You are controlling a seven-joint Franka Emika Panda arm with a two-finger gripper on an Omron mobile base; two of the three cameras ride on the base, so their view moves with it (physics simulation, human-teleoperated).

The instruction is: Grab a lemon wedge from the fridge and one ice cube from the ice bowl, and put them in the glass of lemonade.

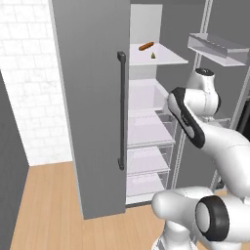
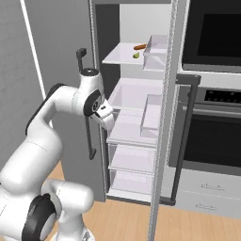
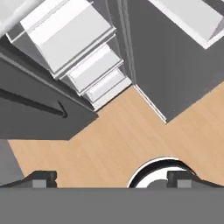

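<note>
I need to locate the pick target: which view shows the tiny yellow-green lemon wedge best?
The left base view: the tiny yellow-green lemon wedge sits unobstructed on the white upper shelf. The right base view shows it smaller, beside a door bin. The hand view faces floor and drawers.

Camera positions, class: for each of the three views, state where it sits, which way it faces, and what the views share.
Left base view: behind the arm's left, facing the open fridge; arm at lower right.
Right base view: behind the arm's right, same fridge; arm at lower left.
Hand view: on the hand, looking down at the floor and fridge drawers; open gripper.
Both base views share the lemon wedge shelf.
</note>
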